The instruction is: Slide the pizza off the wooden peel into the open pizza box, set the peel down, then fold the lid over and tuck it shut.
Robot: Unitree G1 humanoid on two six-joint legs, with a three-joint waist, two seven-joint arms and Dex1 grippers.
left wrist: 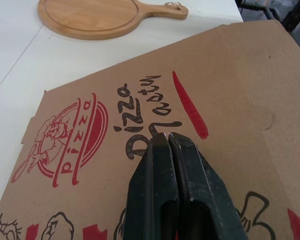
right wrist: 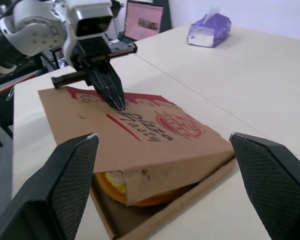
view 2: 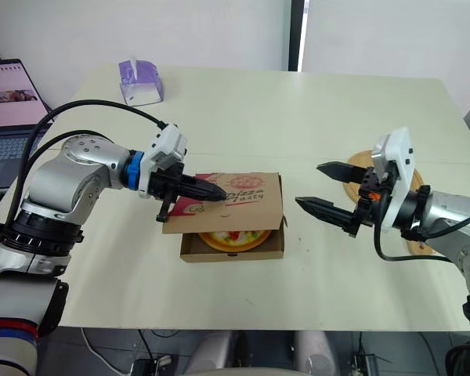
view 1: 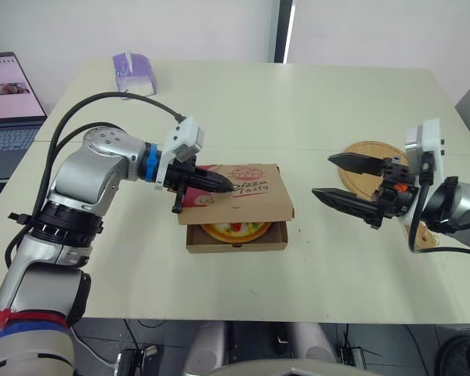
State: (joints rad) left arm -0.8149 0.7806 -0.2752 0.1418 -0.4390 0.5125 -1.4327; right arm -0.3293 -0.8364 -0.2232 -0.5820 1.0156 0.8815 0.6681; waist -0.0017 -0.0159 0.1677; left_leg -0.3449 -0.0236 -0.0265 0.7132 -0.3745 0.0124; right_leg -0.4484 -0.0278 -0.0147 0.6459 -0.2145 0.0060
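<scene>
Left gripper [view 1: 223, 186], fingers together, pressing lid [view 1: 254, 196]; right gripper [view 1: 321, 175] gaping wide at 3 o'clock of box [view 1: 235, 244]; lid likely light, bendy; pushing best near front edge

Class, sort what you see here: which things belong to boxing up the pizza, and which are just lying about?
Part of the job: pizza; pizza box; its half-folded lid, pressed by the shut left gripper; wooden peel, already set down; open right gripper.

Just lying about: purple tissue box; laptop.
</scene>
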